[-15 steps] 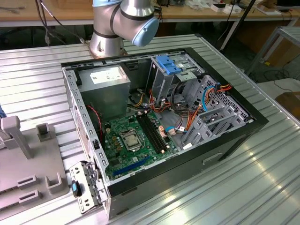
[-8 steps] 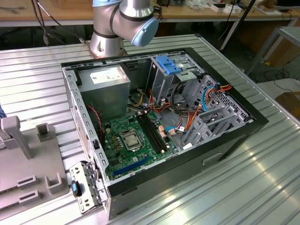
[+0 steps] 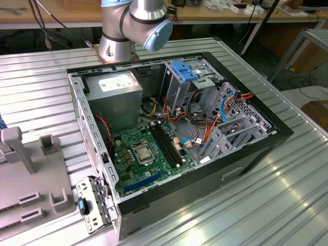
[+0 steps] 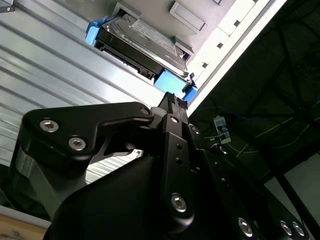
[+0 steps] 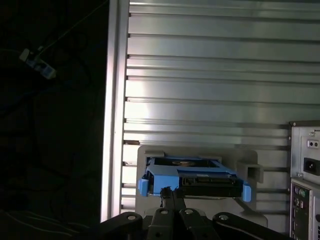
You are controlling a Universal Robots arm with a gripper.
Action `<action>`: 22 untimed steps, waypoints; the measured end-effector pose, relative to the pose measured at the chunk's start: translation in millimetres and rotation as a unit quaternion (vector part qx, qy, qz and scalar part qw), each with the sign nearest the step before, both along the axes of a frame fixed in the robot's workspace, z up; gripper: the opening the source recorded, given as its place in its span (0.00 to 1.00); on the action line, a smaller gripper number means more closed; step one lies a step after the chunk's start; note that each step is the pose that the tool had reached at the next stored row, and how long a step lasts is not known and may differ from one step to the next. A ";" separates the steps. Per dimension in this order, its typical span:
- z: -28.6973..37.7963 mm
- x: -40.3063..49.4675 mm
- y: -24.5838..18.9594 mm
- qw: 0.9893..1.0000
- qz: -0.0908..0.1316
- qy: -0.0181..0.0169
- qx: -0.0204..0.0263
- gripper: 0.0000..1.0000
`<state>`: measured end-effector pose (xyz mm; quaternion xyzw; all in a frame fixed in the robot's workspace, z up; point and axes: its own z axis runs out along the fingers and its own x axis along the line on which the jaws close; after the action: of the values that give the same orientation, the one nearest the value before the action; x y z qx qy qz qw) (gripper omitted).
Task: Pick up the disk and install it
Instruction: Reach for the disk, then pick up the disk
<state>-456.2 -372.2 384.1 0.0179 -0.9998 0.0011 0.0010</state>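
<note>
The disk (image 5: 192, 179) is a grey metal drive in a bright blue carrier, standing on edge in a pale grey holder (image 5: 250, 172) on the ribbed metal table. It also appears in the second wrist view, where the disk (image 4: 142, 47) lies just beyond my fingertips. My gripper (image 5: 171, 194) hovers close in front of the carrier's blue edge, with its black fingers (image 4: 172, 107) pressed together and nothing between them. I cannot tell whether the tips touch the carrier.
An open computer case (image 3: 246, 164) lies on the table, with a motherboard (image 3: 146, 154), grey drive cages (image 3: 233, 128) and a light blue latch plate (image 3: 184, 69) inside. The case's rear panel (image 5: 306, 200) stands beside the holder. A grey fixture (image 3: 31, 174) sits at the exterior view's left.
</note>
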 end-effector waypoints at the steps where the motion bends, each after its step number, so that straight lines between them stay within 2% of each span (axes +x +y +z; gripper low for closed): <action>1: 0.0 -0.1 0.0 1.000 0.000 0.000 0.000 0.11; 16: 0.0 -0.3 0.0 1.000 0.003 0.000 0.000 0.11; 19: 0.0 -0.3 0.0 1.000 0.017 0.000 0.000 0.11; 22: 0.0 -0.3 0.0 0.999 0.046 0.000 0.000 0.11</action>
<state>-456.5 -372.2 384.1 0.0637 -0.9980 0.0011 0.0009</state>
